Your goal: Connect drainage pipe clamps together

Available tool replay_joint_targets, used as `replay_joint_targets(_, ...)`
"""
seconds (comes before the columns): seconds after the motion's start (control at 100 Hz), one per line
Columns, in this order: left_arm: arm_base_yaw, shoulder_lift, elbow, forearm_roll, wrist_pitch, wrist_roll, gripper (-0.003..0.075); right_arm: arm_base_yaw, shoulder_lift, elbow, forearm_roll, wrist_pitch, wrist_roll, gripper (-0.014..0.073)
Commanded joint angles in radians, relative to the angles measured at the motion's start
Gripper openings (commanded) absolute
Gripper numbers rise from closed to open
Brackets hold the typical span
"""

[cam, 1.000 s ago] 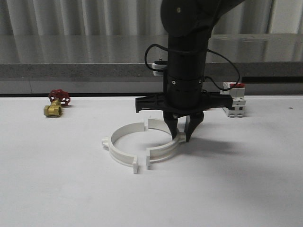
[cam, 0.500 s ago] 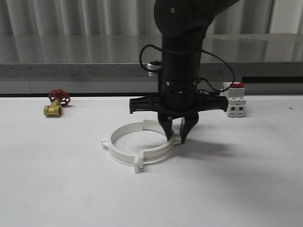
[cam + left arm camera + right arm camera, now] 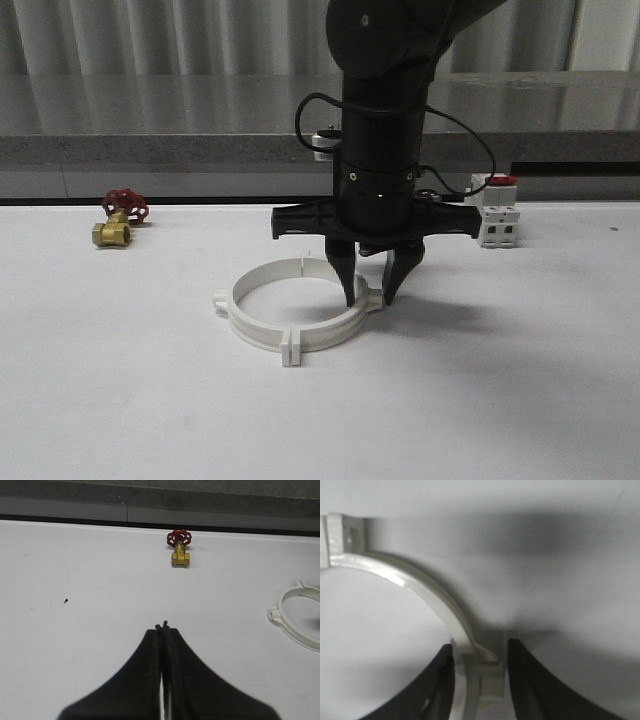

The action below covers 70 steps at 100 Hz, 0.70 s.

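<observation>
**Clamps nearly joined in a ring under the right gripper**

Clamps (image 3: 292, 318) lie flat on the white table (image 3: 120, 400), a little left of centre in the front view, their two white halves almost meeting end to end as one nearly closed ring. One pair of flat tabs (image 3: 291, 347) sticks out at the near side, close together with a thin gap still showing; another tab (image 3: 220, 300) juts from the ring's left edge.

Right gripper (image 3: 368, 285) points straight down over the ring's right side. Its jaws stand a little apart, one finger inside the ring wall and one outside. In the right wrist view the dark fingers (image 3: 532, 680) flank the white band and a small lug on it; a thin gap shows on the outer side, so the wall is straddled rather than squeezed, though the picture is blurred and contact on the inner side cannot be told.

Left gripper (image 3: 164, 630), in its wrist view, hovers above bare table with its jaws pressed together and nothing between them, well apart from the ring, whose edge appears at the side.

Brass valve (image 3: 118, 218) with a red handwheel sits near the table's far left edge. White breaker (image 3: 497, 213) with a red switch stands at the far right, behind the arm.
</observation>
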Motion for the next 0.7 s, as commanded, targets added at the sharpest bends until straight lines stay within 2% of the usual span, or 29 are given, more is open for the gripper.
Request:
replay_joint_targets(0.0, 0.001, 0.008, -0.027, -0.007, -0.07, -0.001, -0.002, -0.002, -0.058, -0.028, -0.009, -0.018, 0.0, 0.038)
replay_joint_targets(0.18, 0.001, 0.008, -0.027, -0.007, -0.07, -0.001, -0.002, -0.002, -0.062, -0.03, -0.01, -0.018, -0.004, 0.0398)
replay_joint_targets(0.36, 0.001, 0.008, -0.027, -0.007, -0.07, -0.001, -0.002, -0.006, -0.105, -0.06, -0.025, -0.021, -0.086, 0.0398)
replay_joint_targets(0.58, 0.001, 0.008, -0.027, -0.007, -0.07, -0.001, -0.002, -0.025, -0.247, -0.054, -0.187, 0.031, -0.103, 0.0398)
replay_joint_targets(0.69, 0.001, 0.008, -0.027, -0.007, -0.07, -0.001, -0.002, -0.067, -0.345, -0.021, -0.205, 0.03, -0.158, 0.0398)
